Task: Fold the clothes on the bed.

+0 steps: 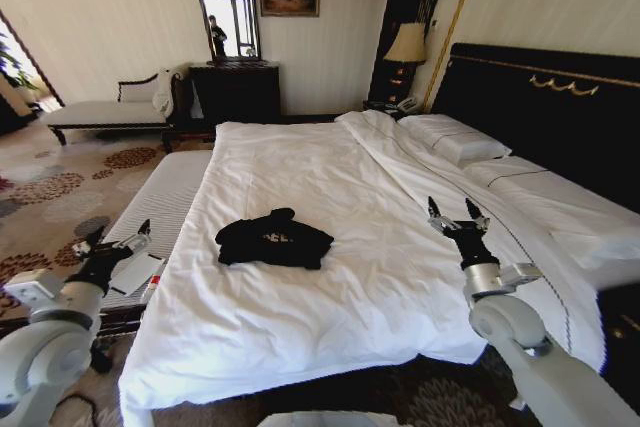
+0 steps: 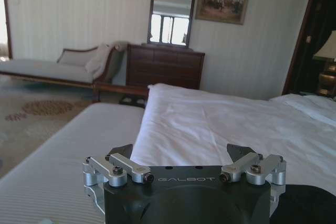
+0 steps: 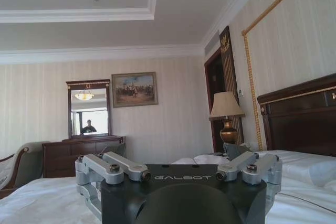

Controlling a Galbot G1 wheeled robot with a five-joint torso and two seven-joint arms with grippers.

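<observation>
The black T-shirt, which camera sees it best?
The head view: the black T-shirt lies bunched in full sight on the bed. The left wrist view catches what may be its dark edge. The right wrist view looks across the bedding at the far wall.

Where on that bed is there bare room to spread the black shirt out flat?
Bare white duvet lies between the black T-shirt and the pillows, and more between the shirt and the right gripper. It is crowded at the pillows and the left edge by the left gripper.
</observation>
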